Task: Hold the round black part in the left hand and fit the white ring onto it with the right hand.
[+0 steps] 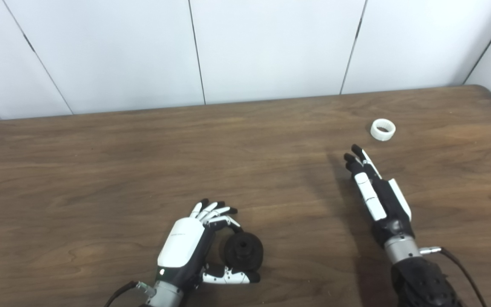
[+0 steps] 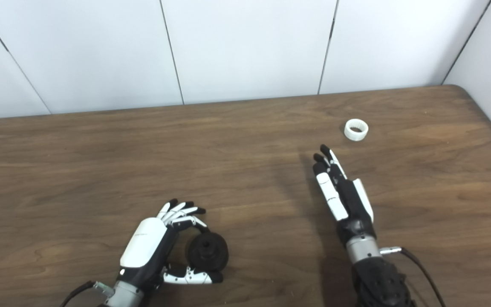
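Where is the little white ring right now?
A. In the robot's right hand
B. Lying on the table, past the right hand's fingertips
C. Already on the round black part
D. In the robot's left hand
B: the white ring lies alone on the table, beyond the open right hand.

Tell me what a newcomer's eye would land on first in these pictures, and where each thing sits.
First comes the left hand at the near edge of the wooden table, its fingers and thumb curled around the round black part. Next is the right hand, stretched flat and open, pointing toward the far right. Just beyond its fingertips, apart from them, the small white ring lies alone on the table.
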Controlling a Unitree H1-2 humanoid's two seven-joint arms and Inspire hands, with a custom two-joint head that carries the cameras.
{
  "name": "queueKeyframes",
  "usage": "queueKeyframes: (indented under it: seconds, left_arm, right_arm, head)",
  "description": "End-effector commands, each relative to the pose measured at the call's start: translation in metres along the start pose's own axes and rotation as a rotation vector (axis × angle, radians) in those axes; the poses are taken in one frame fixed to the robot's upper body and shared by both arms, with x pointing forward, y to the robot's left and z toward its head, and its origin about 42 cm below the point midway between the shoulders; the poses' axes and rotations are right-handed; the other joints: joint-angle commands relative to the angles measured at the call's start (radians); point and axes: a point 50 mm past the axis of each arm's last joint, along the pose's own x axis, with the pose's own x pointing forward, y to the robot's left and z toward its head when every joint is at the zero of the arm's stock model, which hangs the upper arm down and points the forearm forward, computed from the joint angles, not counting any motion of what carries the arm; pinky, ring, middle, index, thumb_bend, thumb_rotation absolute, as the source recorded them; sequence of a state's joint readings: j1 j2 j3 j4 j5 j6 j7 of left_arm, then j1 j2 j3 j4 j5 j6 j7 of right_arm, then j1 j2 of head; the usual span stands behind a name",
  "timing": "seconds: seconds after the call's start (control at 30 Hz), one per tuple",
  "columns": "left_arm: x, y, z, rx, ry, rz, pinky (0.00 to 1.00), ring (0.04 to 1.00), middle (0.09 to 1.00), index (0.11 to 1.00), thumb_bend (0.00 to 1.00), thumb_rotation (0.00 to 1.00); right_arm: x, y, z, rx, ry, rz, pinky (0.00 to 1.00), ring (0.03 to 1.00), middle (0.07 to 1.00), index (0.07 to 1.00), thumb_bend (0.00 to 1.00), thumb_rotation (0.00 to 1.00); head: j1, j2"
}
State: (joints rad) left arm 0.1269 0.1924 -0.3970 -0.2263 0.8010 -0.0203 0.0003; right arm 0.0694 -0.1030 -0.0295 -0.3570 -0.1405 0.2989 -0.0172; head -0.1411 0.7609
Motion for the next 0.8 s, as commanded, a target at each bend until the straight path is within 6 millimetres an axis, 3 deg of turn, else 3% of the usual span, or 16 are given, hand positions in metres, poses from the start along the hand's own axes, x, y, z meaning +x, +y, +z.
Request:
queueKeyframes:
  seconds: [0.0,0.1,0.33,0.4,0.53,0.77]
  left_arm:
    - [-0.004,-0.002,-0.007,0.044,0.011,-0.034,1.00,0.910,0.821,0.485,0.52,0.05]
    - [-0.005,-0.001,-0.009,0.047,0.012,-0.038,1.00,0.911,0.820,0.485,0.52,0.05]
    - [-0.007,0.003,-0.016,0.054,0.007,-0.028,1.00,0.904,0.817,0.484,0.52,0.05]
    - [-0.008,0.006,-0.018,0.065,0.005,-0.022,1.00,0.902,0.816,0.484,0.52,0.05]
    - [-0.010,0.009,-0.025,0.078,0.013,-0.020,1.00,0.901,0.816,0.484,0.52,0.05]
    - [-0.017,0.013,-0.034,0.085,0.007,-0.023,1.00,0.892,0.811,0.484,0.52,0.06]
  right_arm:
    - [0.013,-0.014,0.027,-0.077,-0.097,-0.070,0.81,0.855,0.873,0.831,0.59,0.52]
    - [0.023,-0.026,0.036,-0.183,-0.107,-0.121,0.86,0.868,0.855,0.785,0.65,0.40]
    - [0.051,-0.056,0.052,-0.466,-0.135,-0.236,0.92,0.896,0.861,0.740,0.76,0.34]
    - [0.059,-0.064,0.055,-0.514,-0.148,-0.251,0.95,0.911,0.873,0.743,0.76,0.32]
    - [0.076,-0.077,0.060,-0.565,-0.150,-0.280,0.90,0.933,0.890,0.743,0.76,0.28]
    - [0.106,-0.099,0.066,-0.707,-0.147,-0.299,0.97,0.992,0.921,0.737,0.75,0.25]
  head:
    - [-0.025,0.003]
    - [-0.052,0.002]
    - [-0.116,-0.006]
    - [-0.151,-0.010]
    - [-0.191,-0.019]
    - [-0.239,-0.038]
